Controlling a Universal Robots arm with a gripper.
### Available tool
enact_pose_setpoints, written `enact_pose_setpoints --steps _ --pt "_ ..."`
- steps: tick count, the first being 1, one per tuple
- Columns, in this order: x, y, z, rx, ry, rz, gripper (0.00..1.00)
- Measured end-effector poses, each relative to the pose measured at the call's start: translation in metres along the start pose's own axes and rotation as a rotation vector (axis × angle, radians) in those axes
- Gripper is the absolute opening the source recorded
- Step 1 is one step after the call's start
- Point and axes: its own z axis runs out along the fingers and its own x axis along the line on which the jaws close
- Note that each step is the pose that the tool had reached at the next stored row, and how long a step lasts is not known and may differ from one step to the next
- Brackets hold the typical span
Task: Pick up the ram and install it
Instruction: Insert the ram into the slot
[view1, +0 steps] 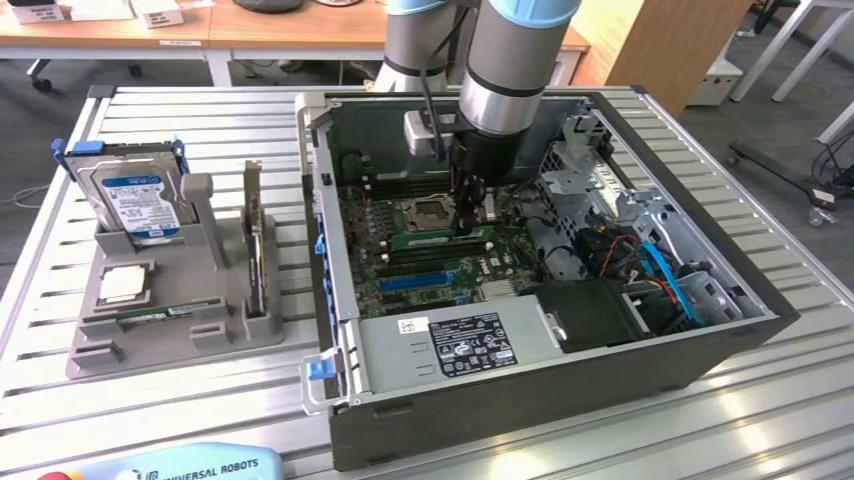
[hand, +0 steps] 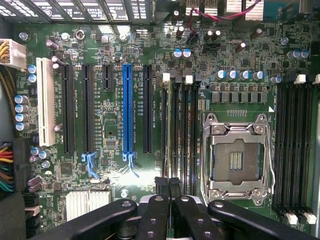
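Observation:
The ram (view1: 430, 240) is a thin green stick standing on edge in a memory slot beside the CPU socket (view1: 427, 212), inside the open computer case (view1: 534, 400). My gripper (view1: 470, 225) reaches straight down into the case and is shut on the ram near one end. In the wrist view the ram (hand: 174, 130) shows as a narrow pale edge along the slot. It runs to my gripper (hand: 167, 184), whose black fingers (hand: 159, 210) are pressed close together. The CPU socket (hand: 235, 157) lies right beside that slot.
A grey fixture (view1: 174, 340) on the exterior view's left holds a hard drive with a blue label (view1: 134, 195), a dark upright expansion card (view1: 252, 240), a chip (view1: 123, 285) and another green stick (view1: 144, 318). Inside the case are a power supply (view1: 454, 345) and blue cables (view1: 667, 280).

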Motion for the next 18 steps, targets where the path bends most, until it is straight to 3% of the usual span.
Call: enact_pose_setpoints --steps 18 --pt "0.0001 0.0012 0.0002 0.0000 0.0002 0.005 0.12"
